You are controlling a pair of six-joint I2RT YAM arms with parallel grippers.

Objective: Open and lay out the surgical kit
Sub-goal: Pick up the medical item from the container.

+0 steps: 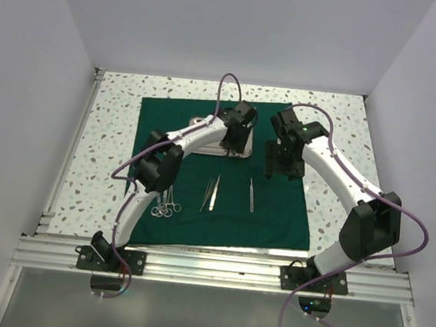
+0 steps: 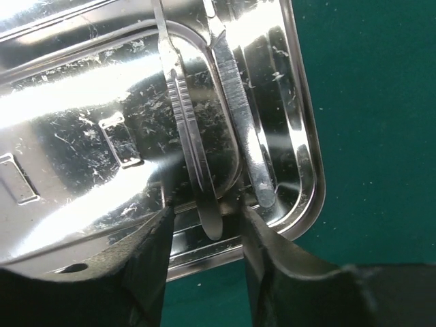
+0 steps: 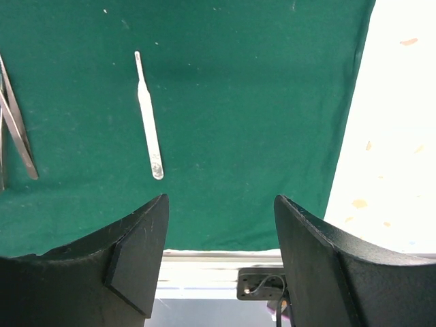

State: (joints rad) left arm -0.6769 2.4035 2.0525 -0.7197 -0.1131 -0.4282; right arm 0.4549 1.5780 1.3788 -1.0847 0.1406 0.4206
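- The speckled desk (image 1: pixel 99 152) carried the whole kit, with a metal rail along its near edge.
- The dark green cloth wrap (image 1: pixel 275 215) lay opened flat at the middle of the desk; its right edge showed in the right wrist view against the bare desk.
- The left arm reached far over the cloth, so the left end effector (image 2: pixel 208 228) sat at the near right corner of the steel tray (image 2: pixel 313 177).
- Its 2 fingers (image 2: pixel 153 259) stood partly apart, flanking the near tip of a ridged instrument (image 2: pixel 187 129) with a gap on either side, so nothing was clamped.
- The right end effector (image 3: pixel 219 204) hung over the cloth just right of the tray, jaws spread wide with nothing between them.
- The tray rested on the far middle of the cloth, partly hidden by the left arm from above.
- Inside it, the ridged instrument lay beside a smooth instrument (image 2: pixel 238 102), both reaching toward the near rim.
- Ring-handled instruments (image 1: pixel 166 205) lay on the near left of the cloth, beside the left arm.
- Tweezers (image 1: pixel 212 194) lay at the middle of the cloth.
- 1 slim handle (image 3: pixel 148 116) lay alone to their right, well apart from them.
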